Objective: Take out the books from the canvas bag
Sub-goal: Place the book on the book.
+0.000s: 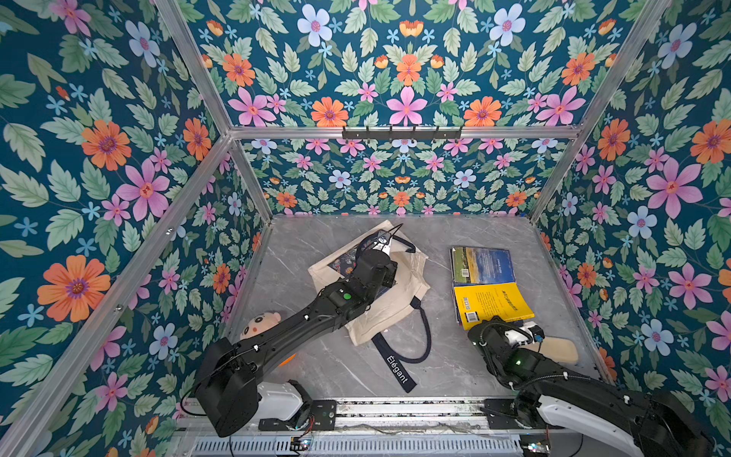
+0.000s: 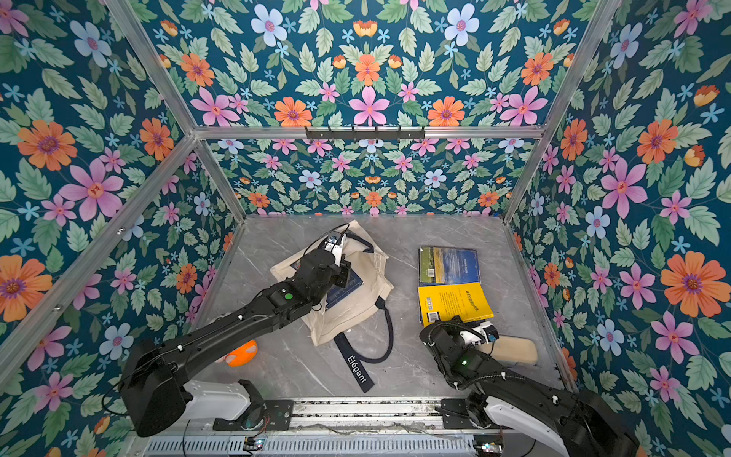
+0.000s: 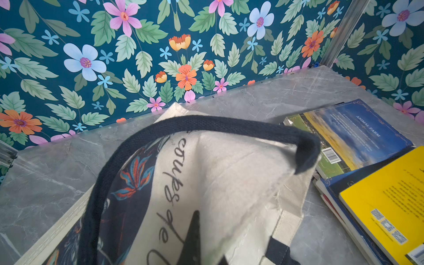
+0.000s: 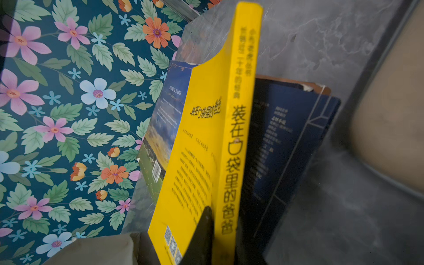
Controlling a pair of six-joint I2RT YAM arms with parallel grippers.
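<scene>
Jaws of the right gripper (image 4: 222,241) straddle the bright yellow paperback (image 1: 492,302) at its spine — pinching or loose, cannot tell. It tops dark blue books (image 4: 286,137), with a landscape-cover paperback (image 1: 480,265) just beyond. Farther back, the left gripper (image 3: 210,247) has its jaws clenched on cloth of the slumped cream canvas bag (image 1: 395,308).

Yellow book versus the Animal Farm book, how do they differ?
The yellow book has a bright cover with Chinese characters; the Animal Farm book shows a landscape and English title. The yellow book lies nearer the robot, the Animal Farm book nearer the back wall. The right gripper is at the yellow book's spine, not the Animal Farm book's. Both lie barcode side up.
</scene>
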